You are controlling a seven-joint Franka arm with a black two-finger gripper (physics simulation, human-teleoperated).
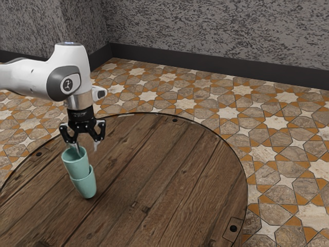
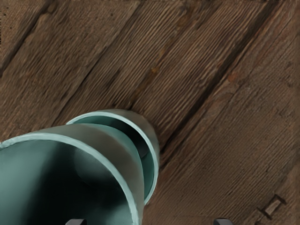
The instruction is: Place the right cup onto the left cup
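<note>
My gripper (image 1: 87, 149) hangs open, the upper cup (image 1: 76, 168) lying beneath it toward the exterior view's left, long axis slanting down into the lower cup (image 1: 86, 187)

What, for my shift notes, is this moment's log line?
upper cup: nested in lower cup; lower cup: on table; jaws: open, near rim

Below the gripper (image 1: 87, 149), both cups (image 1: 77, 167) looked smooth with a faint sheen; the table (image 1: 159, 175) was matt, rough-grained wood.
</note>
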